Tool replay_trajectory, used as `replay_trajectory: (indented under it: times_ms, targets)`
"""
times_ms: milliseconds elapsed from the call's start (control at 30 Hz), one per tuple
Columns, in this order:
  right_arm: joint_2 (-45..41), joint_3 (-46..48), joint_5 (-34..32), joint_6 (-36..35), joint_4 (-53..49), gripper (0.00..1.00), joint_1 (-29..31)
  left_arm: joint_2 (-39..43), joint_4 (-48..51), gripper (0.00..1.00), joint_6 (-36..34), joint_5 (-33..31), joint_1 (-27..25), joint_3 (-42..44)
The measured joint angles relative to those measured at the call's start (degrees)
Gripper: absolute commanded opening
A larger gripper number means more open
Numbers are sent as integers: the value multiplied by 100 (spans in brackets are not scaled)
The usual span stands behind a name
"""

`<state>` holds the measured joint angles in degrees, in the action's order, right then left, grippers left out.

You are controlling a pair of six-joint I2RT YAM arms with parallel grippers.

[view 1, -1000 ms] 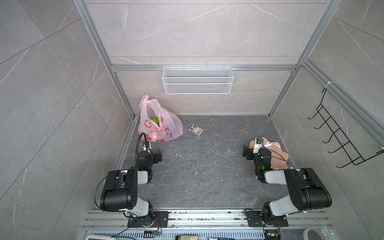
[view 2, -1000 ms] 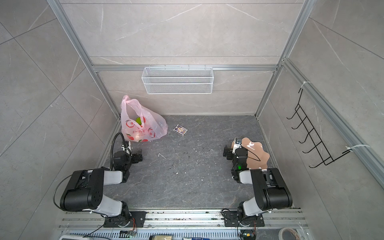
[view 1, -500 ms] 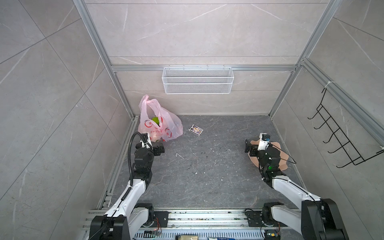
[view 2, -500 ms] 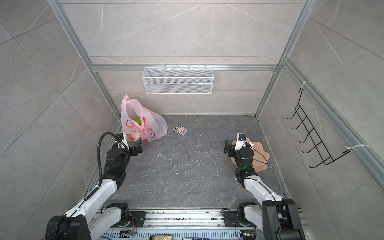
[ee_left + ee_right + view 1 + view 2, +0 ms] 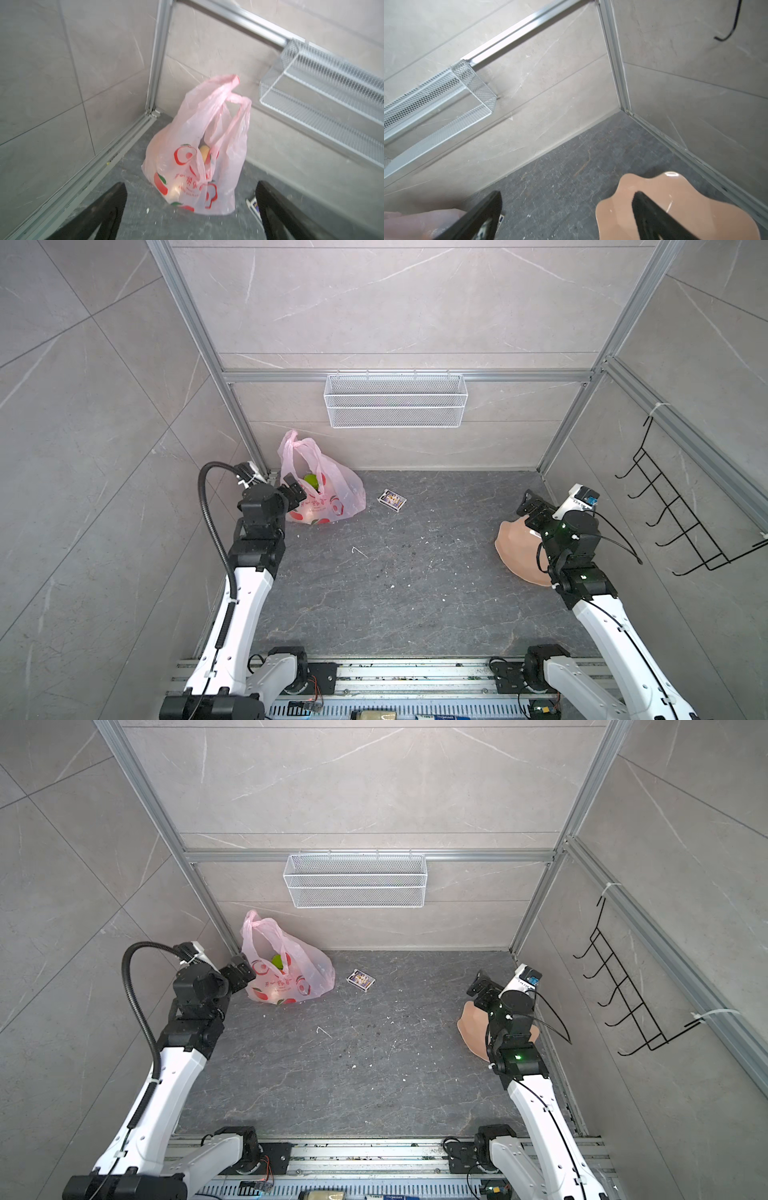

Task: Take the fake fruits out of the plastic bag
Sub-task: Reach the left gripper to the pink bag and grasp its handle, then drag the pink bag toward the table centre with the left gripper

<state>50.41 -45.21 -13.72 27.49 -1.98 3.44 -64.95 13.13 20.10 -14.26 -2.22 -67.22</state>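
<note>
The plastic bag (image 5: pixel 332 499) stands in the far left corner of the dark floor (image 5: pixel 395 580), with its two loop handles pointing up and its mouth partly open. The fake fruits are inside it: a green fruit (image 5: pixel 310 480) shows through the opening in both top views, and the left wrist view shows a yellowish one (image 5: pixel 204 154) between the handles. The left gripper (image 5: pixel 296 488) hovers just beside the bag on its near left side. Its jaws are spread wide and hold nothing, and I cannot tell if one finger touches the plastic. A small printed box (image 5: pixel 392 500) lies on the floor to the right of the bag. Far to the right, the right gripper (image 5: pixel 532 508) hangs over the far edge of a peach scalloped plate (image 5: pixel 515 549), also wide apart and empty. A white wire basket (image 5: pixel 395 406) hangs on the far wall.
</note>
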Motion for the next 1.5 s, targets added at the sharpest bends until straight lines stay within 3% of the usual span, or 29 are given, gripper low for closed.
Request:
replay_trajectory:
  times_ms: [100,233,400,567,667,800,833,967,1067,1300,1500]
  targets:
    - [15,0,116,122,-330,100,0,-1021,544,100,-487,118,-2,-1224]
    - [7,0,197,199,-605,100,0,-2131,1204,100,-1067,-199,0,-2334]
    - [-125,50,219,299,-769,100,0,-3130,1849,99,-1532,-396,76,-3117]
    - [-269,125,229,343,-896,100,0,-3952,2218,91,-1631,-518,197,-3731]
    - [-291,140,245,343,-957,100,0,-4350,2304,73,-1626,-518,306,-4107]
    - [-291,140,262,343,-1088,100,0,-4732,2437,30,-1534,-444,424,-4618]
    - [-291,140,262,343,-1119,100,0,-4774,2481,23,-1491,-378,448,-4710]
    - [-179,105,422,339,-1292,100,0,-4699,2527,0,-1139,-11,476,-4710]
    - [173,-63,678,339,-1488,100,0,-4240,2378,0,-769,291,472,-4041]
    - [745,-415,1106,317,-1751,100,0,-2081,1862,0,11,697,280,-1762]
    - [1108,-699,1320,319,-1843,100,13,-769,1733,0,129,695,-645,-1075]
